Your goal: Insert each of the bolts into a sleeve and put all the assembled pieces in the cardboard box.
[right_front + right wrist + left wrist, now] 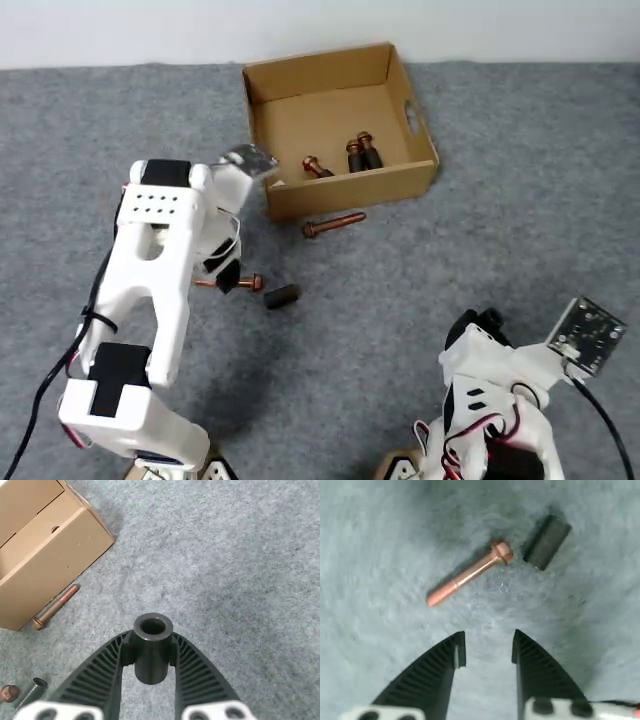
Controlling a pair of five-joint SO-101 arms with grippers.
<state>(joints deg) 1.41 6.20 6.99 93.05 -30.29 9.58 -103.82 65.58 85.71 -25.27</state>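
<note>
Grey carpet (520, 200): bolt (470, 574) ahead of open left jaws; right jaws grip sleeve (152, 647)

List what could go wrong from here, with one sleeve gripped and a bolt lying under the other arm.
1. The open left gripper hangs over the bolt, whose head lies near a loose sleeve; closing may knock that sleeve away.
2. The right gripper pinches the held sleeve near its fingertips, so pushing a bolt in might twist it loose.
</note>
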